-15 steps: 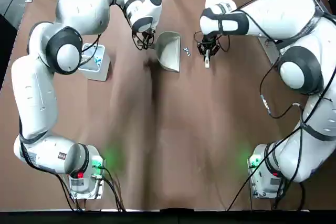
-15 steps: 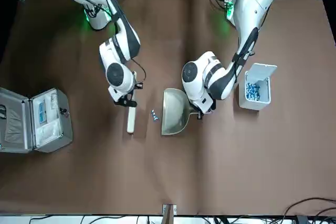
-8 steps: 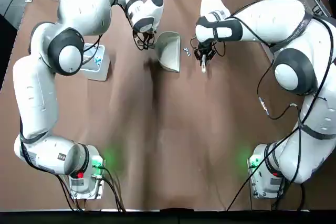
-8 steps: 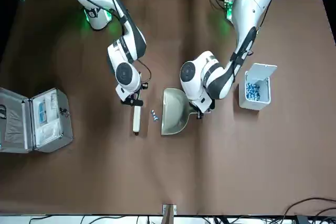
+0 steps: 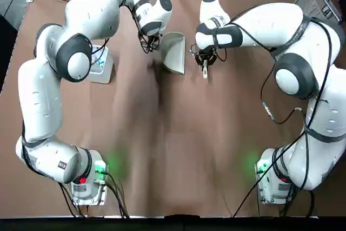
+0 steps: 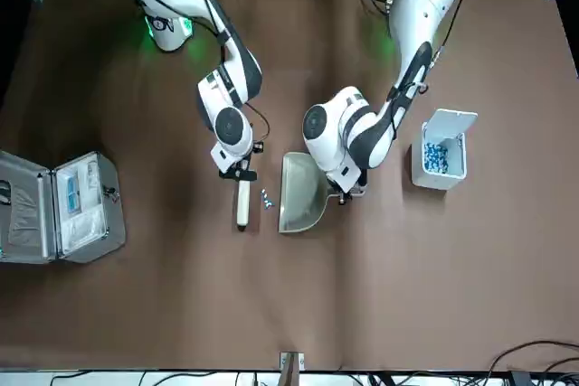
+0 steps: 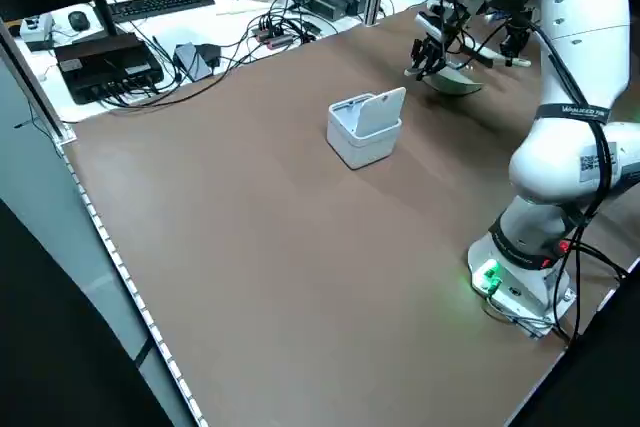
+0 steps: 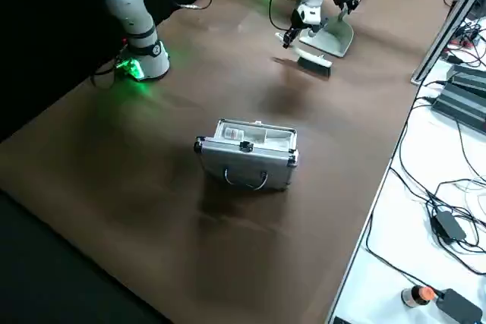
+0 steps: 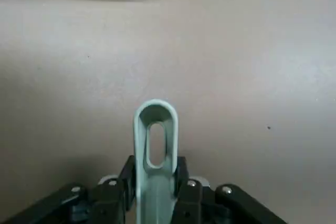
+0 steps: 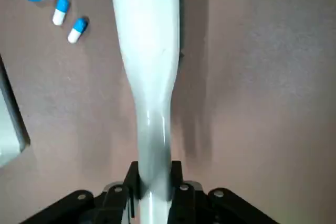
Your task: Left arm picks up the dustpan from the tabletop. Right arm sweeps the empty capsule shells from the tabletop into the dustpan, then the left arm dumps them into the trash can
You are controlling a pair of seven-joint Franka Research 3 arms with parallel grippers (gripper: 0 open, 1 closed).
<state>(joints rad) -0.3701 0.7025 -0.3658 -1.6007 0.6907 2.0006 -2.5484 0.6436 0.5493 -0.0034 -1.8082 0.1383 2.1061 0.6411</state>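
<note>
brown tabletop, dustpan and brush both gripped

brown tabletop (image 5: 178, 150) carries everything, read here left to right in the overhead view. farthest left sits the trash can (image 5: 100, 64), a small pale square bin partly under the left arm (image 5: 48, 101), with blue and white bits showing inside it in the front view.

next comes the left gripper (image 9: 153, 192), its fingers (image 9: 122, 179) clamped on the thin handle of the dustpan (image 5: 174, 52); the handle's loop end pokes out past the fingers in the left wrist view. the dustpan's pale scoop lies low on the tabletop, its wide mouth facing the right arm's side (whether its edge touches the surface cannot be told).

just beside that mouth lie the capsule shells (image 10: 55, 3), a few tiny white-and-blue pieces in a loose cluster on the bare brown surface, outside the scoop.

right of them is the brush (image 6: 242, 205), a slim white stick pointing away from the arm bases, near the shells but apart from them. the right gripper (image 10: 152, 190) has its fingers closed tight around the brush's narrow end, and the right arm (image 5: 303, 68) reaches in from that side.

farthest right stands a grey metal case (image 6: 59, 205) with its lid open, well apart from the rest.
</note>
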